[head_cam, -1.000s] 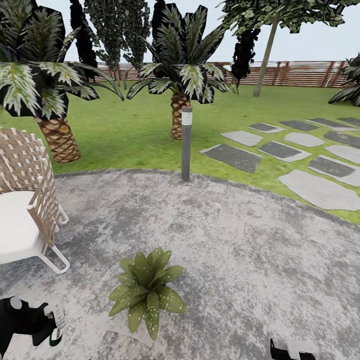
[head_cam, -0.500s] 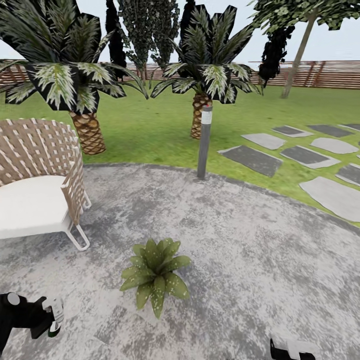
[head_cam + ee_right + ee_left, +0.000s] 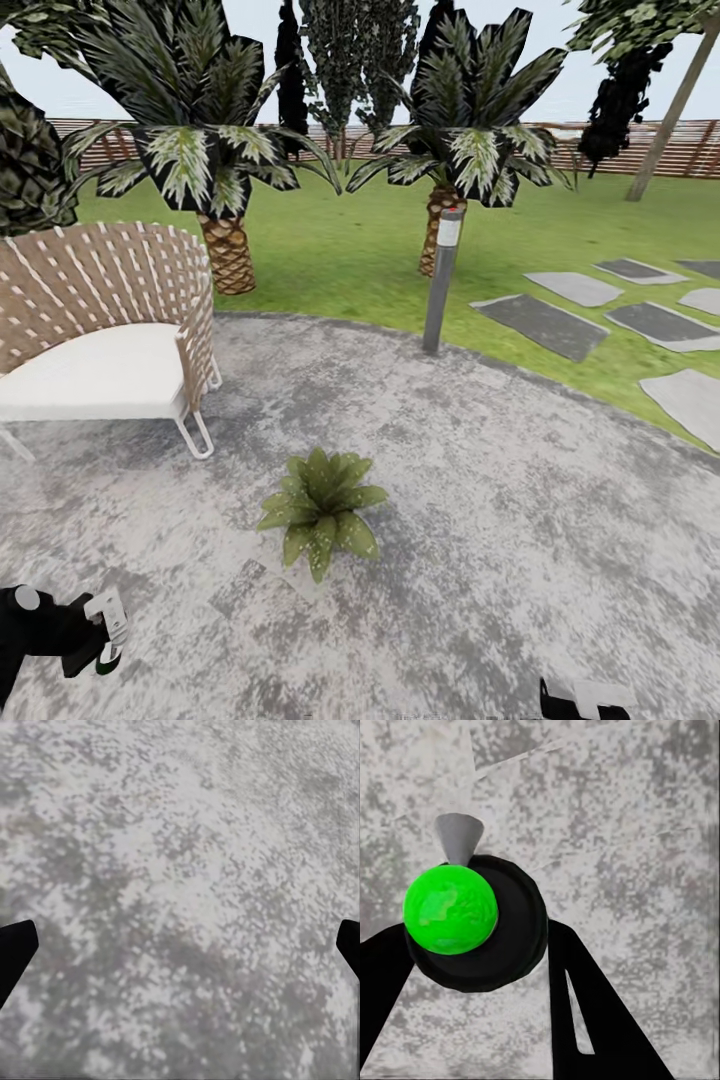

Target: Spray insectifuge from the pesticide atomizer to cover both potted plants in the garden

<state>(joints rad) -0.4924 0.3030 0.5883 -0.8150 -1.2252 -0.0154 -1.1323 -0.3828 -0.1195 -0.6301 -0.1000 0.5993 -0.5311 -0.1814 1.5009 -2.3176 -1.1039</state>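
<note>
Left gripper (image 3: 100,640): low at the left of the head view, closed around the pesticide atomizer (image 3: 108,632); the left wrist view has the bottle (image 3: 472,919) end-on between the two dark fingers (image 3: 585,1012), bright green round end and pale grey nozzle tip toward the patio.
Right gripper (image 3: 590,697): just peeking in at the lower edge of the head view; in the right wrist view its two dark fingertips (image 3: 15,949) sit far apart at the edges with nothing between them, so wide open and empty.
Potted plant (image 3: 320,505): one speckled rosette on the grey stone patio (image 3: 520,520), ahead of the robot and well apart from the atomizer; its pot is hidden under the leaves.
Surroundings: woven chair (image 3: 110,330) to the left, bollard light (image 3: 442,280) at the patio's edge, palms and fence behind.
Risk, range: I judge the nozzle too far off (and aimed at bare stone), so a spray from here would likely miss.
Risk, coverage: spraying from one side may leave far leaves untreated.
Risk, second plant: only one rosette is in sight here; stopping after it leaves the task half done.
Risk, base: rolling in too close could knock the rosette.
</note>
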